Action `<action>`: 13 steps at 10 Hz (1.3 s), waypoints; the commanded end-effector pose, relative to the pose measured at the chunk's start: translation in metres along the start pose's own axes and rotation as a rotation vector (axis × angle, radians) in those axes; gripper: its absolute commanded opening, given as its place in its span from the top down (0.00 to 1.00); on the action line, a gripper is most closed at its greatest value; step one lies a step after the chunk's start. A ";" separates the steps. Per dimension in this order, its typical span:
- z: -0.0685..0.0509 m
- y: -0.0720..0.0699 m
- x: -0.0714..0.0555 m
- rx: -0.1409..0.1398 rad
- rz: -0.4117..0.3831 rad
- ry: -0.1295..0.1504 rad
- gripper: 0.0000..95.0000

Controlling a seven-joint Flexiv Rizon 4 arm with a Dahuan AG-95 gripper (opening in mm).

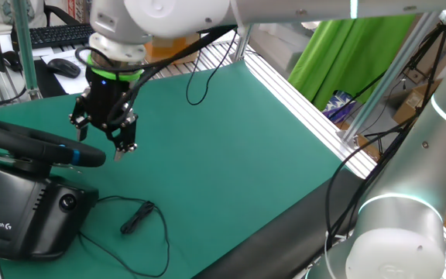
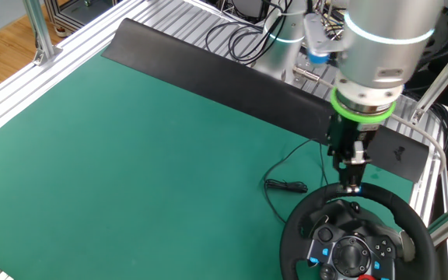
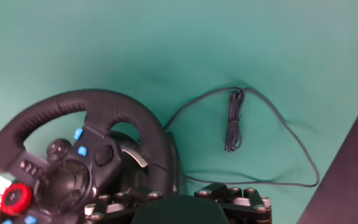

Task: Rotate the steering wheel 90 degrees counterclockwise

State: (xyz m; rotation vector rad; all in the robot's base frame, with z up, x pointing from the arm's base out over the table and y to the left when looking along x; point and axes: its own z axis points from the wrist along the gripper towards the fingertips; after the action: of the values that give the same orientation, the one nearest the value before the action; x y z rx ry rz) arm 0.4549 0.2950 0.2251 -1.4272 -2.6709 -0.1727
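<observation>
Steering wheel (image 2: 356,237), one, lower right of the other fixed view, tilted on its boxy base (image 1: 22,213) so the rim faces upward within reach. One gripper (image 1: 105,128) hovers just above the rim's far edge, apparently for a rim grasp (fingers spread open). One bundled cable (image 3: 233,118) lies nearby on the green mat (image 2: 131,155).

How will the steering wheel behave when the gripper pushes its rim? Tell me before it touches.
The steering wheel will probably turn rather than slide, since its round rim sits on a boxy Logitech base that looks heavy and flat-bottomed. The rim looks rigid with a grippy covering, so the gripper likely won't slip much.
</observation>
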 end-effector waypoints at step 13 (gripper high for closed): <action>0.006 0.007 0.027 -0.070 0.101 0.016 0.40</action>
State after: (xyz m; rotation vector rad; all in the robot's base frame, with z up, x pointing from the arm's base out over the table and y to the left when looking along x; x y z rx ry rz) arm 0.4481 0.3202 0.2265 -1.5710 -2.5973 -0.2739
